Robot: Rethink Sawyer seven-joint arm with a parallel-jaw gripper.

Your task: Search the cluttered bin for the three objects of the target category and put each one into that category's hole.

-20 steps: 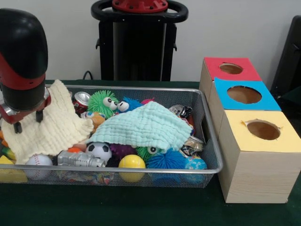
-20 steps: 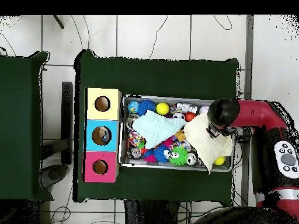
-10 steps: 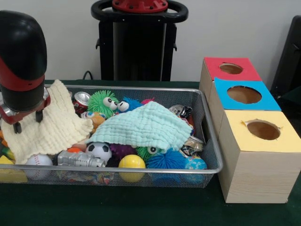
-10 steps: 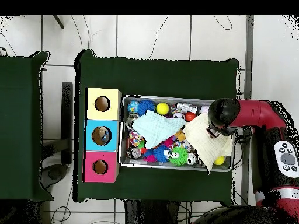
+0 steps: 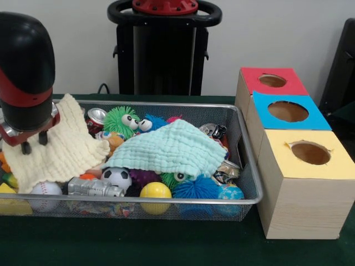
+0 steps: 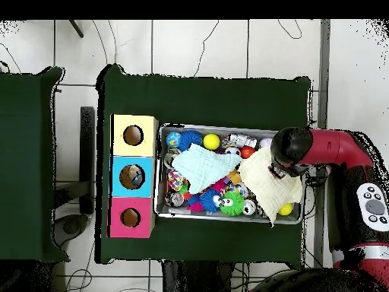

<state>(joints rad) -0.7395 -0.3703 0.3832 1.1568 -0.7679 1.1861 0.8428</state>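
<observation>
Toys fill the bin (image 5: 244, 145), a wide wire-mesh basket on the dark green table (image 5: 166, 244), with three wooden boxes standing just beside its right end in the front view. The hole (image 5: 272, 81) in the red-topped box is the farthest of the three from the camera, behind the blue-topped box (image 5: 287, 111) and the yellow-topped box (image 5: 310, 153). The arm (image 5: 25, 72) hangs over the left end of the bin, and its gripper (image 5: 32, 141) sits right at a pale yellow cloth (image 5: 61, 144) draped over the toys there; two dark finger tips show against the cloth, but whether they pinch it cannot be told. A mint green cloth (image 5: 172, 148) covers the middle of the pile. Around it lie a green fuzzy toy with eyes (image 5: 121, 121), a soccer ball (image 5: 117, 177), a yellow ball (image 5: 155, 192), a baseball (image 5: 45, 190) and a blue spiky ball (image 5: 195, 189).
</observation>
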